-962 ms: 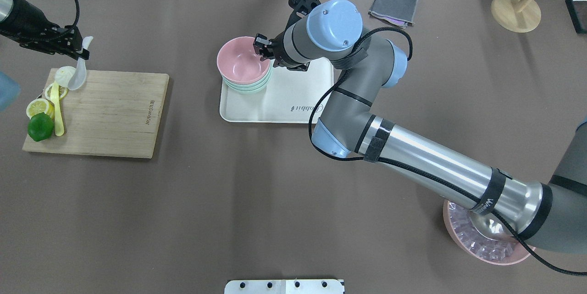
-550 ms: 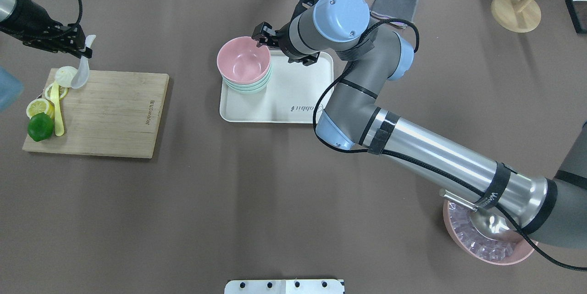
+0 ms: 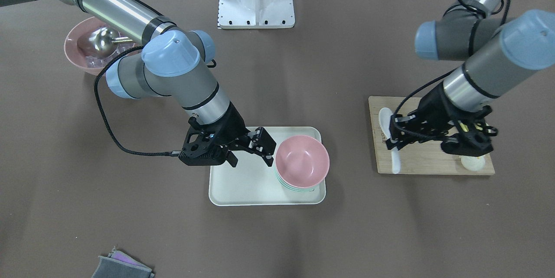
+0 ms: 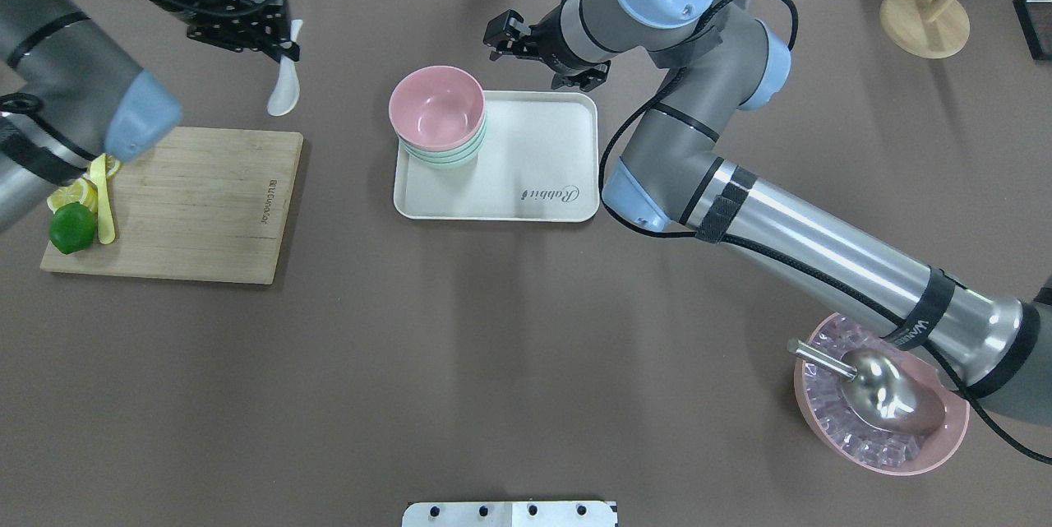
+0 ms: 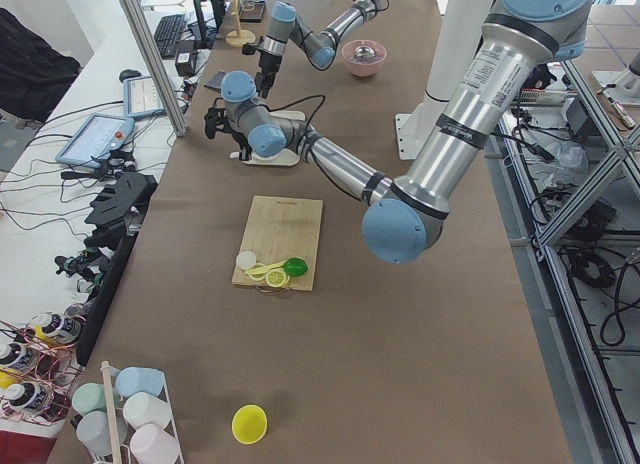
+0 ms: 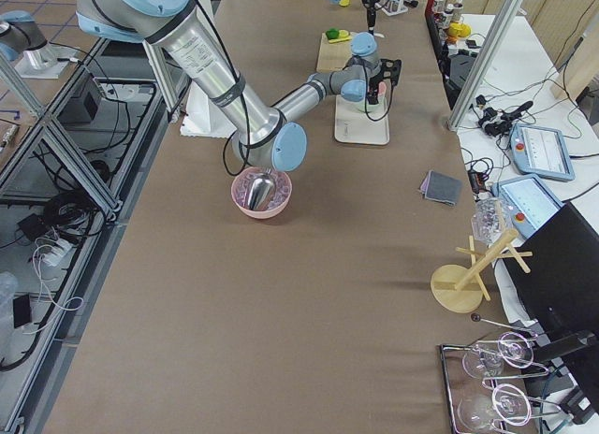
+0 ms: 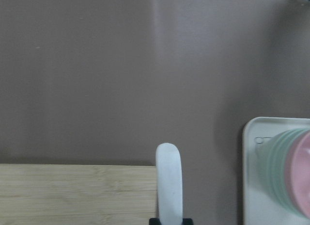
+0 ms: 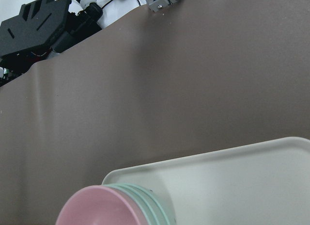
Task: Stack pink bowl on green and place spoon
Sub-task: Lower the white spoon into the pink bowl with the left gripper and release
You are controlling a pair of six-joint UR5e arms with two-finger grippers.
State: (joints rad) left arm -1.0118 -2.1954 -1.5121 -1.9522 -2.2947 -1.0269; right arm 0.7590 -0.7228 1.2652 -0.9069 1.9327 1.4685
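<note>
Spoon (image 4: 282, 95) transfer is the step in hand, by my reading; the stacking looks done. Left fingers (image 4: 285, 35) are closed on the spoon's handle with the scoop held out roughly level. It is lifted over bare worktop (image 4: 493, 362) just past the far edge of the cutting board (image 4: 197, 198), well apart from the bowls. Pink bowl (image 4: 436, 106) sits nested on the green bowls (image 4: 450, 157) at the far left corner of the tray (image 4: 526, 157). Right fingers (image 3: 265, 142) are spread wide with nothing between them, just beside the stack, not touching.

Suggested:
- Travel rightward, level and slow, with the scoop above the pink rim.
- Centre over the bowl and lower until the scoop nearly meets the floor, then open so the handle leans on the rim.
- Avoid nudging the rim; the stack may slide.
- Right arm should clear first.

Materials, same sweep:
- Board's left end: lime (image 4: 72, 228), lemon slices (image 4: 67, 194), long yellow utensil (image 4: 105, 219).
- Board: flat pale wood, straight grain, printed mark.
- Spoon: glossy white, oval scoop, short straight handle. Slick, so it may pivot in a two-point grip.
- Bowls: matte, round, equal size. Pink inside is smooth and bare; green rims show as layered rings.
- Tray: cream, rounded corners, low lip.
- Far right: ice bowl (image 4: 904, 468), pink, holding clear cubes and a steel scoop (image 4: 888, 399). Not wanted here.
</note>
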